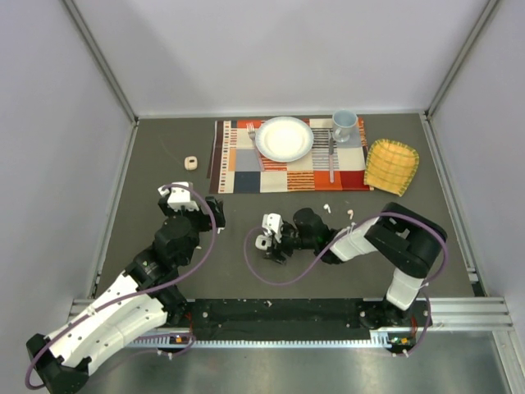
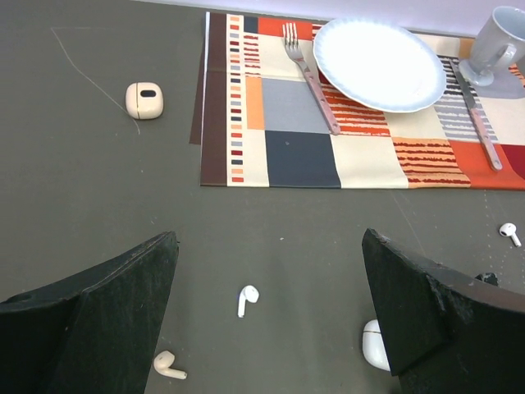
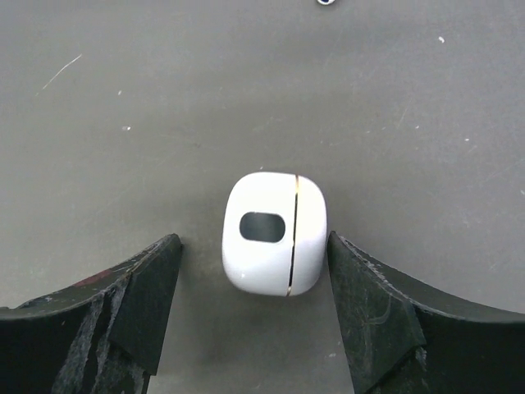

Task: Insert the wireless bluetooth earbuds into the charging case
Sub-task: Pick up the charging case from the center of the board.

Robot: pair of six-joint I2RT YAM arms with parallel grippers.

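Observation:
A closed white charging case [image 3: 275, 234] with a dark oval window lies on the grey table between the fingers of my right gripper [image 3: 254, 246]. That gripper is open: its right finger is almost against the case and its left finger stands apart. My left gripper [image 2: 271, 246] is wide open above the table and holds nothing. In its view a white earbud [image 2: 247, 297] lies between the fingers and a pinkish-beige earbud [image 2: 168, 365] lies by the left finger. Another white earbud [image 2: 509, 232] lies further right. From above, two earbuds [image 1: 326, 208] [image 1: 351, 214] lie right of the right gripper [image 1: 262, 232].
A closed beige case [image 2: 144, 100] sits at the far left of the table. A patchwork placemat [image 1: 246, 176] at the back carries a white plate [image 1: 285, 138], fork, knife and mug [image 1: 344, 125]. A yellow cloth [image 1: 391, 165] lies to its right. Grey walls enclose the table.

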